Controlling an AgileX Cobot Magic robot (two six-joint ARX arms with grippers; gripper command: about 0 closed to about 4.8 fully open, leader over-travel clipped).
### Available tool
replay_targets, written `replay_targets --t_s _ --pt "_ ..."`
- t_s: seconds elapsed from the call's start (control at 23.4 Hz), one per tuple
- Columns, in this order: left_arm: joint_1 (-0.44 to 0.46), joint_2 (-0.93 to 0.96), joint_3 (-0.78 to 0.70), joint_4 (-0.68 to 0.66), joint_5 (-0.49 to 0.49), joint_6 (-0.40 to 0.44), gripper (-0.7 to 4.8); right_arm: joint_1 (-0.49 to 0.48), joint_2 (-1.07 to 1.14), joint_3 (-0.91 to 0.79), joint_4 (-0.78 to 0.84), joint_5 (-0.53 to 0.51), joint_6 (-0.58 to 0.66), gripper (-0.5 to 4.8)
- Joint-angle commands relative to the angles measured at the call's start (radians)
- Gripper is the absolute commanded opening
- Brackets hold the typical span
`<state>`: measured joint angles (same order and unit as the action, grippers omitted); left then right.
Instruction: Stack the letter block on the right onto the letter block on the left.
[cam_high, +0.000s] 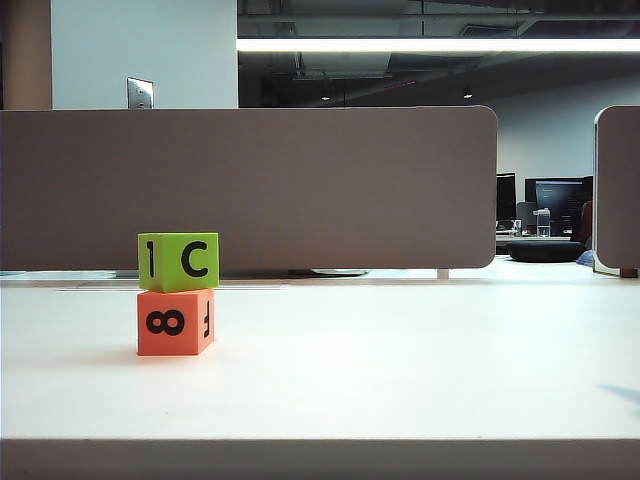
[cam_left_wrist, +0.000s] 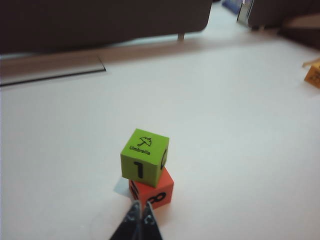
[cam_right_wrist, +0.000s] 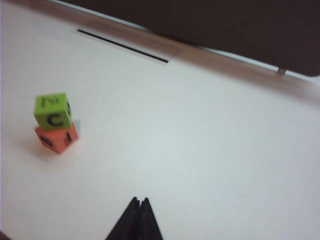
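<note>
Left hand (cam_left_wrist: 140, 216): fingers pressed together, empty, well away from the stack. Right hand (cam_right_wrist: 138, 212): closed, empty, well apart from it. Green block (cam_high: 178, 262) sits atop orange block (cam_high: 175, 322), on table (cam_high: 400, 370), left side.

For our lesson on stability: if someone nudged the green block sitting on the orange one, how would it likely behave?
The green block would probably slide or tip off, not roll: it is a flat-faced cube. It sits slightly askew on the orange block, overhanging one edge, so a small push might topple it. Both grippers, left and right, are shut and clear of it.
</note>
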<state>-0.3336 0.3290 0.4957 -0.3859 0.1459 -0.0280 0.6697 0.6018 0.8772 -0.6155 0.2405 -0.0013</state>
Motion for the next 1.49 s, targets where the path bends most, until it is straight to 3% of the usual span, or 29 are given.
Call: replay_targets --t_s 0.04,0.13,0.26,0.51,0.81,0.9,1.02,1.15,1.28,1.45,1.49 --pt "0.002 -0.069 -0.073 0.042 -0.106 -0.031 0.0 0.0 -0.032 -0.137 0.125 0.173 0.0 -0.05" --pt "0.002 -0.1 -0.128 0.042 -0.152 -0.126 0.07 0.0 -0.038 -0.204 0.092 0.208 0.078 0.04" --pt "0.002 -0.136 -0.201 0.044 -0.151 -0.087 -0.06 0.002 -0.06 -0.291 0.175 0.22 0.132 0.03" --pt "0.002 -0.319 -0.328 0.09 -0.159 -0.084 -0.06 0.001 -0.254 -0.54 0.441 0.12 0.128 -0.01" --pt "0.001 -0.326 -0.489 0.259 -0.195 -0.068 -0.06 0.0 -0.497 -0.766 0.47 0.119 0.097 -0.01" --pt "0.001 -0.326 -0.489 0.243 -0.183 -0.003 -0.06 0.0 -0.552 -0.809 0.471 0.119 0.094 -0.01" --pt "0.002 -0.326 -0.489 0.245 -0.157 0.016 -0.06 0.0 -0.605 -0.871 0.484 0.118 0.069 -0.01" --pt "0.002 -0.326 -0.489 0.245 -0.141 0.03 -0.06 -0.007 -0.603 -0.875 0.473 0.037 -0.058 -0.01" --pt "0.002 -0.326 -0.489 0.246 -0.159 0.048 -0.06 -0.013 -0.603 -0.875 0.471 0.026 -0.105 -0.01" --pt "0.002 -0.326 -0.489 0.261 -0.175 0.082 -0.06 -0.135 -0.601 -0.875 0.475 -0.044 -0.135 -0.01" --pt "0.002 -0.326 -0.489 0.264 -0.188 0.082 -0.06 -0.209 -0.601 -0.875 0.493 -0.113 -0.135 -0.01"
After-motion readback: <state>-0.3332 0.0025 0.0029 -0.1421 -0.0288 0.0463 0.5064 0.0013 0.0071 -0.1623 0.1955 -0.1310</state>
